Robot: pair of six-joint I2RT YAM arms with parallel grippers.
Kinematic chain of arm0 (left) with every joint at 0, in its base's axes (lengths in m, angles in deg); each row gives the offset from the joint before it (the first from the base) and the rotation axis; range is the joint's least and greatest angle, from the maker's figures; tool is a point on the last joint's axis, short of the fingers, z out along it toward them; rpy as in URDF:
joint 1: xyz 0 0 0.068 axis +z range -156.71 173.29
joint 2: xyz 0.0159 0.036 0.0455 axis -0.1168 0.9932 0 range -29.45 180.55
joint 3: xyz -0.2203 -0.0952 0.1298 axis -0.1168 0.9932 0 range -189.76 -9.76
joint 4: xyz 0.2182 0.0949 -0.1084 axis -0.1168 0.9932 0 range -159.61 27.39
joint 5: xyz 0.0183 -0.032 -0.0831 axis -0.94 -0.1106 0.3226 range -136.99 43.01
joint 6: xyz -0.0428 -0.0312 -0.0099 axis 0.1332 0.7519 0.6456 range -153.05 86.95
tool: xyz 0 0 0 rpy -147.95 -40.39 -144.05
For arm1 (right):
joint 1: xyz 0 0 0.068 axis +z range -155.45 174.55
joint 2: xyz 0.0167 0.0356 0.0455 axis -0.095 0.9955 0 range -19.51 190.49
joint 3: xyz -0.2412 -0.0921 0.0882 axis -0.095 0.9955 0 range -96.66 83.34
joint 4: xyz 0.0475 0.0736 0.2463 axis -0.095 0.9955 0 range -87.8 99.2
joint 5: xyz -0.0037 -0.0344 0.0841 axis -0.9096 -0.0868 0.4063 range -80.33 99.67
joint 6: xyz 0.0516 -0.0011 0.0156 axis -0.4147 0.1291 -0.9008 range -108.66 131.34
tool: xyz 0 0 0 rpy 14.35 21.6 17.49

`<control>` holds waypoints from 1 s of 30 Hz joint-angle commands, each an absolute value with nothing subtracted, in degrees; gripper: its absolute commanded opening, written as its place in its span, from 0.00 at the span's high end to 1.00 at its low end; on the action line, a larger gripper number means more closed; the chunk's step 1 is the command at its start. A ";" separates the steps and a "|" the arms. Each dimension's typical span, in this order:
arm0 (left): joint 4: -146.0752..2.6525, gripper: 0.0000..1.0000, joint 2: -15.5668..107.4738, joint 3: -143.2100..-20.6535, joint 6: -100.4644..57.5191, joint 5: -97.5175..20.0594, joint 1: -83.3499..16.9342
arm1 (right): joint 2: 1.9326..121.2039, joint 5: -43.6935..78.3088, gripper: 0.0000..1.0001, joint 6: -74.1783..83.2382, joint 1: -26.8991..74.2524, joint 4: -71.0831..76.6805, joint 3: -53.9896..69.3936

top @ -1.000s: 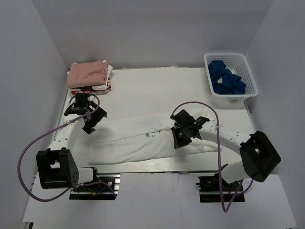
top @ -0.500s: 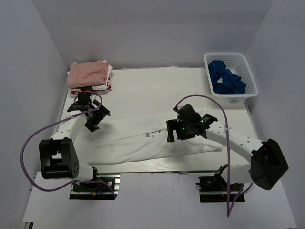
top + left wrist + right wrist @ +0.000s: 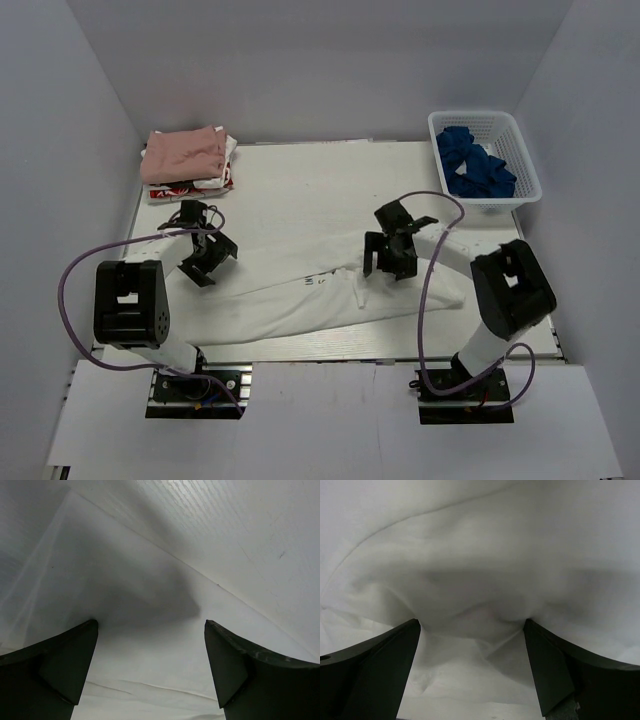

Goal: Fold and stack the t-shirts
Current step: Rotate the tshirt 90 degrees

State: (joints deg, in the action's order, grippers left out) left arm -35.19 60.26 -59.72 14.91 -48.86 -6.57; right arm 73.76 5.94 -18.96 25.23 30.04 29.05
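Observation:
A large white t-shirt [image 3: 290, 300] lies folded into a long band across the near half of the table, with small dark lettering near its middle. My left gripper [image 3: 208, 264] hovers open over its left end; the left wrist view shows smooth white cloth [image 3: 125, 605] between the spread fingers [image 3: 60, 665]. Over the shirt's right part, my right gripper [image 3: 388, 265] stands open, and rumpled white cloth [image 3: 480, 555] fills the right wrist view. Neither gripper holds anything. A folded dusty-pink t-shirt [image 3: 183, 153] lies on a white-and-red printed one [image 3: 195, 184] at the far left corner.
A white plastic basket [image 3: 520, 150] holding dark blue cloth [image 3: 475, 165] stands at the far right corner. The white table [image 3: 300, 190] is walled in by grey panels at the left, back and right. Purple cables loop from both arms.
My right gripper has opened, let go of the white t-shirt and drawn back toward the far right. The left gripper has shifted a little to the right, staying open.

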 commanded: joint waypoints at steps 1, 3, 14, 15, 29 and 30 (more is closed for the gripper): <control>-29.18 0.01 63.10 -54.86 16.42 -57.02 -6.80 | 81.89 2.55 0.10 -18.37 24.52 24.46 23.50; -28.04 0.01 63.10 -52.49 17.22 -55.70 -7.32 | 85.75 1.41 0.10 -17.57 24.61 22.43 20.43; -17.58 0.01 51.60 -46.15 16.87 -43.04 -11.89 | 111.96 -0.03 0.10 -1.67 22.76 16.97 -17.96; -16.53 0.01 49.58 -47.45 16.09 -43.04 -11.89 | 111.97 1.13 0.10 0.25 22.41 16.71 -19.39; -14.41 0.01 52.10 -63.56 10.81 -50.07 -22.51 | 102.91 5.89 0.10 -11.67 20.83 20.83 -16.51; -15.11 0.01 53.15 -62.51 10.11 -50.07 -23.57 | 103.09 6.32 0.10 -12.90 20.74 21.97 -16.16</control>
State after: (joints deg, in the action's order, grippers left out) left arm -15.68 50.12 -63.63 12.57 -49.58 -20.66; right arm 102.79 6.84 -8.03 22.06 16.05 -18.00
